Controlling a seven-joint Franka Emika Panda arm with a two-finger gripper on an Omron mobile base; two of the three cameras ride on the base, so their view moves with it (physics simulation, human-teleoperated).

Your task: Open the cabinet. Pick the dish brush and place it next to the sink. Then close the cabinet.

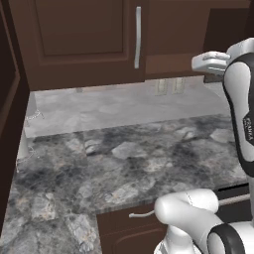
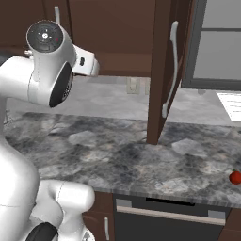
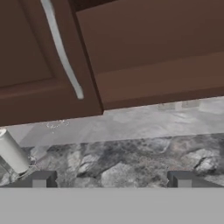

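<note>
The gripper point(image 3: 111, 178) is holding its jaws spread wide and pinching nothing, low in the hand view, while the cabinet point(image 3: 144, 57) is filling the top, one door point(image 2: 160, 70) swinging open.

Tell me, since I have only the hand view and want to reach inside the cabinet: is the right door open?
Observer: Yes. In the right base view the right door stands swung out over the counter, its edge toward the camera.
Operator: Where is the gripper against the opening?
Observer: In the left base view the gripper hangs right of the shut left door, about level with the lower edge of the cabinet.
Operator: Anything on the counter further right?
Observer: A small red item lies at the far right, near the front edge. I can't tell what it is.
</note>
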